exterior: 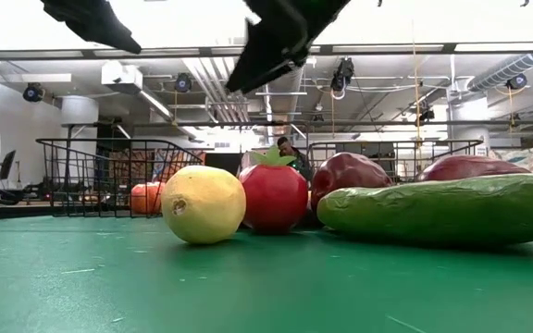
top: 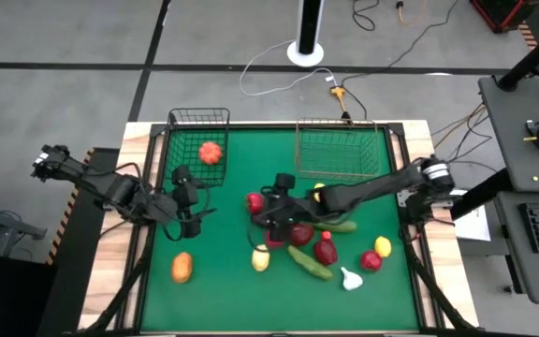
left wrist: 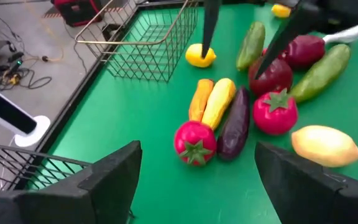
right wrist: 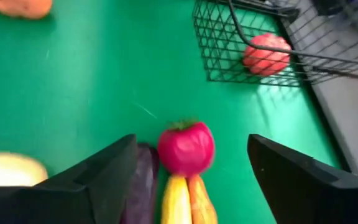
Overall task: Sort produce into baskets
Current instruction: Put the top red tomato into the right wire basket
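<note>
Glossy red tomato (right wrist: 186,148) with green leafy top, beside purple eggplant (right wrist: 140,186), right gripper (right wrist: 188,180) spread open above it, left gripper (left wrist: 194,177) open nearby

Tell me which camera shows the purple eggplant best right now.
The left wrist view: the eggplant lies in full, unobstructed, between the yellow vegetable and a red tomato. The right wrist view catches only part of it beside that arm's finger. In the high view the right arm covers it; the low view doesn't show it.

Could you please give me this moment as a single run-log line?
right gripper: open above red toy tomato | left gripper: open, waiting | narrow black wire basket: one red fruit inside
</note>
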